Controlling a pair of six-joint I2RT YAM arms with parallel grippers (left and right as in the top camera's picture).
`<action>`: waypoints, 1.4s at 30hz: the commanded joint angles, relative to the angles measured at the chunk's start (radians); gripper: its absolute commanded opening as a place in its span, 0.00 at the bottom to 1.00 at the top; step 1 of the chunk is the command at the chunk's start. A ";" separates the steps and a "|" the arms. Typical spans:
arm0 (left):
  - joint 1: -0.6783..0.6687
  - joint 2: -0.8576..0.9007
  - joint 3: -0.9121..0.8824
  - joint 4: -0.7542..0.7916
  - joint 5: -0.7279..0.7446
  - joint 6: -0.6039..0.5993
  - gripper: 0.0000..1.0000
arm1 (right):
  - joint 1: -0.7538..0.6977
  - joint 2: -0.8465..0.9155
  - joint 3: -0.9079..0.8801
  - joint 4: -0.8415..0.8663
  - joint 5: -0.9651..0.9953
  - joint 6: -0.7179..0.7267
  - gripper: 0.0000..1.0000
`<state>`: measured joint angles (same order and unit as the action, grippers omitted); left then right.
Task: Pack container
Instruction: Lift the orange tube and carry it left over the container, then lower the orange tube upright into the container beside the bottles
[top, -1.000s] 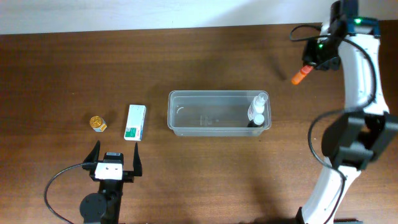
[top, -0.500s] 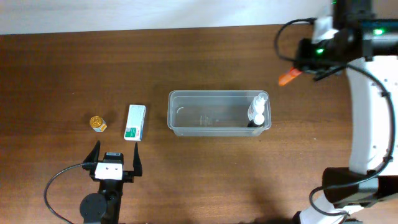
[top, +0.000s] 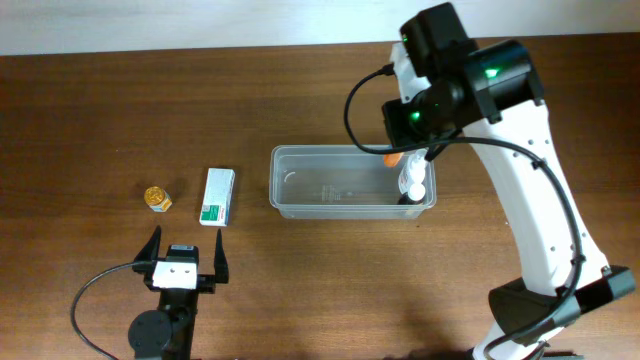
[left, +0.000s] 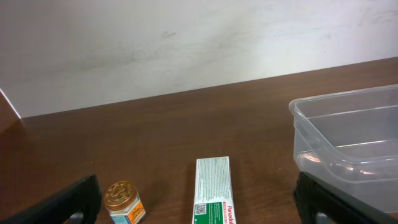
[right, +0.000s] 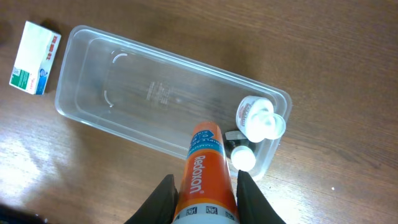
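The clear plastic container (top: 330, 205) lies at the table's centre, with small white-capped bottles (top: 414, 178) at its right end. My right gripper (right: 204, 190) is shut on an orange Redoxon tube (right: 204, 171) and holds it above the container (right: 161, 99), just left of the bottles (right: 260, 121); overhead only an orange tip (top: 392, 155) shows under the arm. My left gripper (top: 185, 262) is open and empty near the front edge. A white-and-green box (top: 217, 196) and a small gold-lidded jar (top: 157, 199) lie ahead of it, also in the left wrist view, jar left of box (left: 213, 190).
The container's corner shows at the right of the left wrist view (left: 336, 143). The right arm's white links (top: 530, 200) stretch across the table's right side. A pale wall bounds the table's far edge.
My right arm swung left from the far right corner, carrying the orange tube over the container's right part. The left arm has not moved.
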<state>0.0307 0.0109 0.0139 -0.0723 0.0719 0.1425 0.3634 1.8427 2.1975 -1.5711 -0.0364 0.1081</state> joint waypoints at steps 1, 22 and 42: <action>0.006 -0.006 -0.005 -0.003 0.011 0.016 0.99 | 0.010 0.060 0.011 0.007 0.039 -0.003 0.22; 0.006 -0.006 -0.005 -0.003 0.011 0.016 0.99 | -0.003 0.259 0.011 0.087 0.121 -0.003 0.22; 0.006 -0.006 -0.005 -0.003 0.011 0.016 0.99 | -0.051 0.319 0.011 0.097 0.021 -0.003 0.22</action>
<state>0.0307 0.0109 0.0139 -0.0723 0.0719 0.1425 0.3153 2.1342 2.1975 -1.4826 0.0196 0.1043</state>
